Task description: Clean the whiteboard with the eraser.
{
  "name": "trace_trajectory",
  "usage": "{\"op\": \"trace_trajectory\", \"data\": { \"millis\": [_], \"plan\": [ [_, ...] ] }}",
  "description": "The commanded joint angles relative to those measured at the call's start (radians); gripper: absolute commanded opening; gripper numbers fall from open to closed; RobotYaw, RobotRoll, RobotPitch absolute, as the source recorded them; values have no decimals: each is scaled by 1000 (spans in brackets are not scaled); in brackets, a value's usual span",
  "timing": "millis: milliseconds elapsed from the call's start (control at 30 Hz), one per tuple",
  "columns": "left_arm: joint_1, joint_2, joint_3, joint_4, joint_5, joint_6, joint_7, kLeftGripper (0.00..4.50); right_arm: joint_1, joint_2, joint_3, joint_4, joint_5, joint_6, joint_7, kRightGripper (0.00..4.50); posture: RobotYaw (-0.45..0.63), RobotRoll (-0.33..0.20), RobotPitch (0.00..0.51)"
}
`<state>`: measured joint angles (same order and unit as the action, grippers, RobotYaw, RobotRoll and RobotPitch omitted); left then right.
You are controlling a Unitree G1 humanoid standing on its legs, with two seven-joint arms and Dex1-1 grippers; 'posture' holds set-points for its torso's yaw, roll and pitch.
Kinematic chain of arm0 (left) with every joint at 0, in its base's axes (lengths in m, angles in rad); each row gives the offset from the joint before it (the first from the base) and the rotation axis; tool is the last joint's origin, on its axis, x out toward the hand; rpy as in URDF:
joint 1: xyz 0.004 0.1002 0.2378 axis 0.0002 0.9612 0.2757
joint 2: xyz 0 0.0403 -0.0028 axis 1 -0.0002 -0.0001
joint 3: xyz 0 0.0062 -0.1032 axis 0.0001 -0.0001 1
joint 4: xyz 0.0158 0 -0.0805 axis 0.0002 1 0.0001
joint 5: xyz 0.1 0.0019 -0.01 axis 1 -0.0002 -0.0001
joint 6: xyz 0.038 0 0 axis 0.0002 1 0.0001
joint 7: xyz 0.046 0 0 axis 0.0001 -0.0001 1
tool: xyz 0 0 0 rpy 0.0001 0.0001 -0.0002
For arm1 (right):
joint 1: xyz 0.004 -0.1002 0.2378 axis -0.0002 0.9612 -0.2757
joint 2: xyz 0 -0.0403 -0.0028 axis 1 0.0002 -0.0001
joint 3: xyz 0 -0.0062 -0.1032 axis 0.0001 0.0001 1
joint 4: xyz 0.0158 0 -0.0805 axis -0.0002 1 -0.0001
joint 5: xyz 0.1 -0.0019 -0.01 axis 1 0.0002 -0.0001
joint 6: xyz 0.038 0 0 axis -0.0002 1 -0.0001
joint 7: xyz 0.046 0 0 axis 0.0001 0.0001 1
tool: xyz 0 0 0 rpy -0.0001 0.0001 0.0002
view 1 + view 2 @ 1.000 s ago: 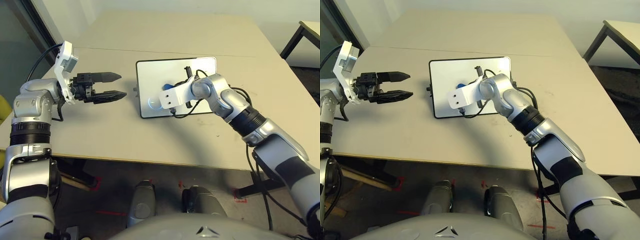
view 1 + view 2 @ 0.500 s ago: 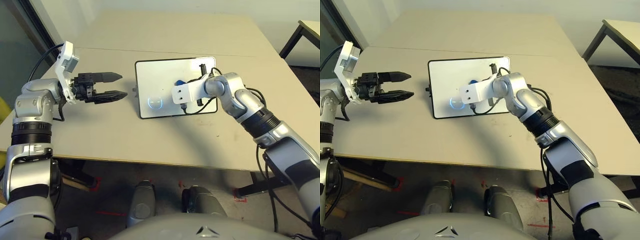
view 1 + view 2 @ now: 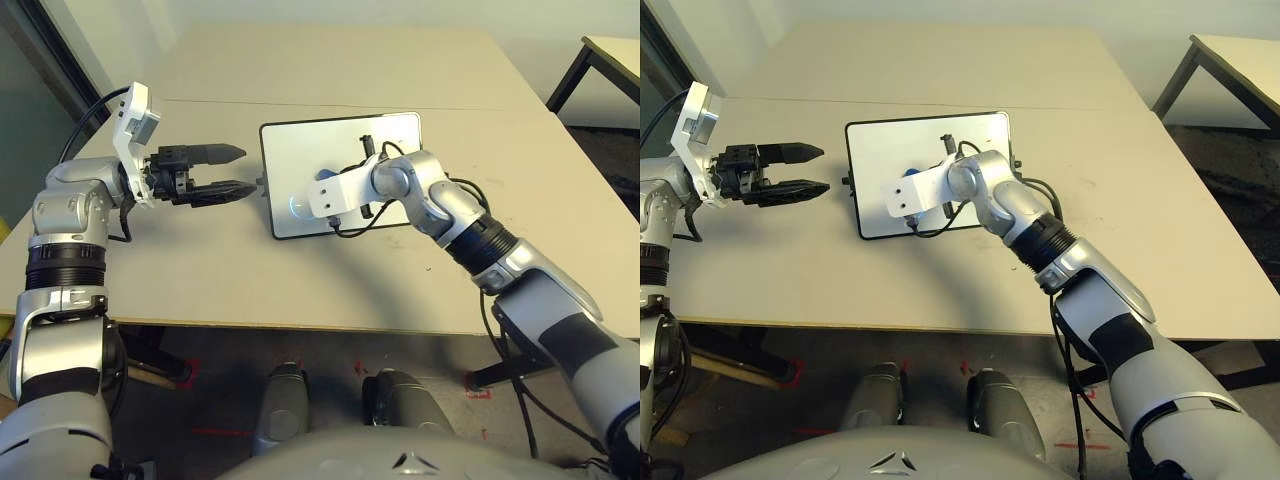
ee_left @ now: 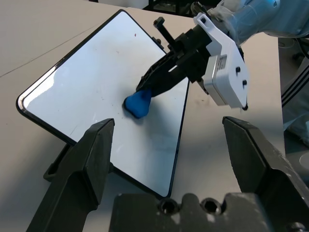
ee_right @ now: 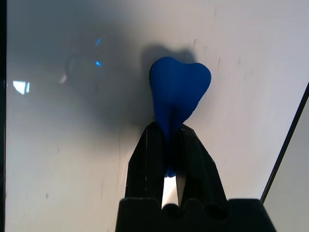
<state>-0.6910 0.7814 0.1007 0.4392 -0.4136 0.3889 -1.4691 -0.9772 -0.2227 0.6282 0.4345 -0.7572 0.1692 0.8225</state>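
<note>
The whiteboard is propped up on the beige table, a little askew, with its short side toward my left gripper. My right gripper is shut on the blue eraser and presses it onto the board's middle-left part. The eraser is squeezed out of shape against the glossy surface. In the left eye view only a blue tip of the eraser shows above the right wrist's white camera block. My left gripper hovers open just off the board's left side, holding nothing.
Black cables from my right wrist hang over the board's near rim. A seam runs across the table behind the board. A second table stands at the far right. The table's near edge is close to my body.
My right gripper swept the eraser to the right across the board, then back toward the left part. The left arm stayed put. The camera shifted slightly.
</note>
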Motion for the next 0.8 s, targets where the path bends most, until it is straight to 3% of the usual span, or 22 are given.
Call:
{"op": "trace_trajectory", "data": {
  "millis": [33, 267, 400, 633, 800],
  "plan": [
    [14, 7, 9, -26, -14, 7, 8, 4500, -13, 7, 25, 39, -8, -17, -4, 117, 297, 0, 21],
    [19, 6, 13, -29, -15, 6, 12, 4500, 6, 16, 34, 9, -10, -14, 8, 117, 298, 0, 20],
    [16, 0, 9, -22, -14, 0, 13, 4500, 34, 19, -12, -74, 44, 28, 46, 117, 285, 0, 18],
    [6, -3, 5, -7, -14, -11, 8, 4500, 117, 30, -300, -400, 342, 461, 225, 116, 276, 0, 17],
    [0, 0, 3, 8, -13, -20, 1, 4500, 79, -22, -565, -534, 500, 824, 177, 116, 263, 0, 19]
  ]
}}
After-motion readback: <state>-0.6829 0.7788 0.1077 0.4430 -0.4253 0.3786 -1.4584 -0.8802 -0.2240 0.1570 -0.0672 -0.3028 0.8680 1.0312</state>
